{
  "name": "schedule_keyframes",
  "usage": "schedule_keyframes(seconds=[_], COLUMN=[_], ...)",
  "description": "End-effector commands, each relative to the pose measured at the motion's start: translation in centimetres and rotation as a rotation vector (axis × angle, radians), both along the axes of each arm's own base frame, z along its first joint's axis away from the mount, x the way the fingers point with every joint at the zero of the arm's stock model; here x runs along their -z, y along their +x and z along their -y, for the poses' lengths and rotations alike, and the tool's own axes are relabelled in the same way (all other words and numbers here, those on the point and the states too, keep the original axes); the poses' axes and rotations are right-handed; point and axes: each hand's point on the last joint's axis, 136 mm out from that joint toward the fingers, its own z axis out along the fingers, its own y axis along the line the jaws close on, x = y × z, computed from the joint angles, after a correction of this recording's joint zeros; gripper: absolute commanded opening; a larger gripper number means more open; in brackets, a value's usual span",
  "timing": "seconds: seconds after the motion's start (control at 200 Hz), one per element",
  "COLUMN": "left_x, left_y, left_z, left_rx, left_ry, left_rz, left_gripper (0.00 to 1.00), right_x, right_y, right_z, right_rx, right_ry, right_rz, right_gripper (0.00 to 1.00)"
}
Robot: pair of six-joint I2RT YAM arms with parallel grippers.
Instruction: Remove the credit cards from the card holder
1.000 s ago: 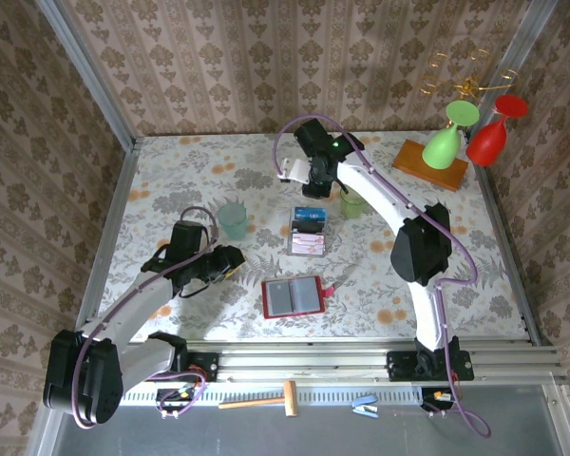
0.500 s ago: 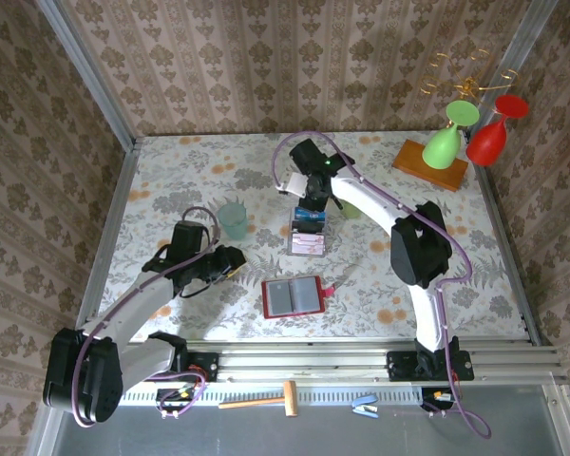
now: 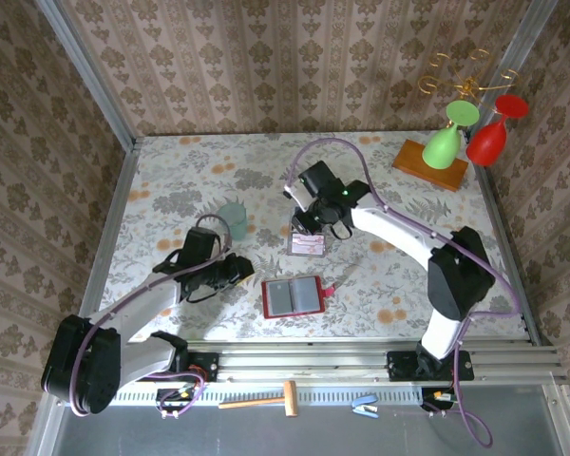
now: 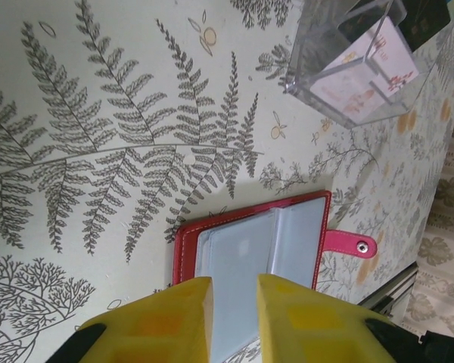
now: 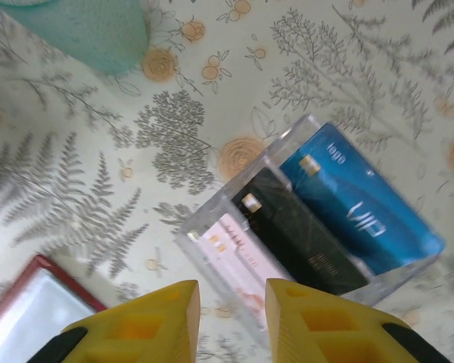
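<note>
Spotting one red card holder [image 4: 257, 242] lying open, just past the left gripper [image 4: 233, 291], jaws slightly apart, empty. Right off the right gripper [image 5: 231, 291], likewise barely open on nothing: one clear box [image 5: 246, 178] holding three: blue card [image 5: 356, 204], black card [image 5: 303, 227], maybe a pinkish-white card [image 5: 238, 261]. Fern-print tablecloth [image 4: 98, 113], damask wallpaper [image 3: 266, 66] around.

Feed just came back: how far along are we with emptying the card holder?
Done: a blue card, a black card and a pale pink card stand in the clear box. The open card holder shows grey sleeves that look empty.
In hand: nothing. The left gripper and right gripper have jaws apart and bare.
Left to do: probably nothing, unless a card hides deeper.
</note>
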Motion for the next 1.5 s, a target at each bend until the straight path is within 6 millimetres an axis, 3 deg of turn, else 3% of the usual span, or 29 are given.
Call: schedule_keyframes(seconds=[0.0, 0.315, 0.64, 1.495], left_x=[0.9, 2.8, 3.8, 5.1], left_y=[-1.3, -3.9, -5.0, -4.8], left_z=[0.7, 1.6, 1.8, 2.8], left_rx=[0.029, 0.061, 0.064, 0.101], left_ry=[-0.004, 0.018, 0.032, 0.056], left_rz=[-0.033, -0.069, -0.081, -0.115], left_gripper=[0.21, 0.14, 0.03, 0.0], right_x=[-0.9, 2.2, 5.3, 8.9], right_y=[-1.3, -6.8, -11.5, -14.6], right_z=[-1.6, -2.7, -4.8, -6.8], right_rx=[0.156, 0.344, 0.332, 0.329], right_ry=[0.235, 0.401, 0.378, 0.342], right_rz=[-0.115, -0.426, -0.581, -0.728], right_gripper=[0.31, 0.26, 0.24, 0.24])
